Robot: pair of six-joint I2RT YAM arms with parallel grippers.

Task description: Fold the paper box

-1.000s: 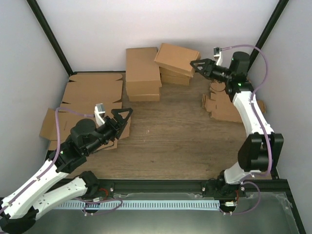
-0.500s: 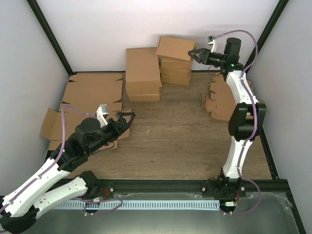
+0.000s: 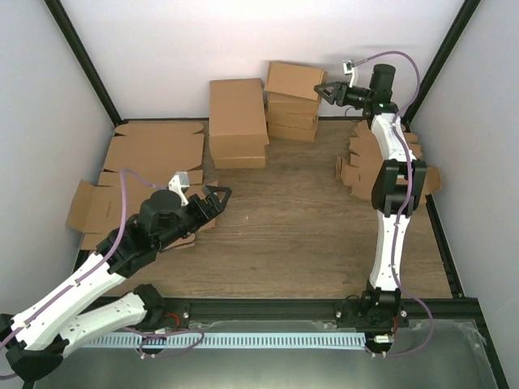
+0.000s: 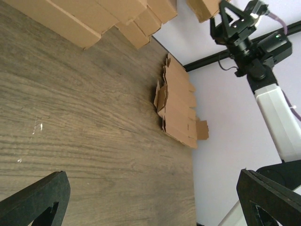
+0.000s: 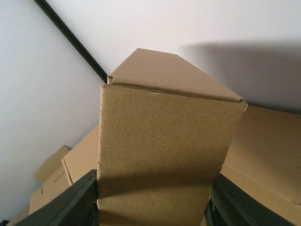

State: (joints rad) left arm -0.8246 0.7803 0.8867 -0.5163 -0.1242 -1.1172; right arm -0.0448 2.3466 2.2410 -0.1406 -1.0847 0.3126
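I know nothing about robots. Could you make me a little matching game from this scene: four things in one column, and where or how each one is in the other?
Things:
1. left gripper
2. right gripper
3. pile of small flat blanks
4. large flat cardboard sheets

States and places:
A. lying at the left side of the table
B. closed on the folded paper box atop the back stack
C. wide open, holding nothing
D. lying at the table's right side

Pairs: 1-C, 2-B, 3-D, 4-A.
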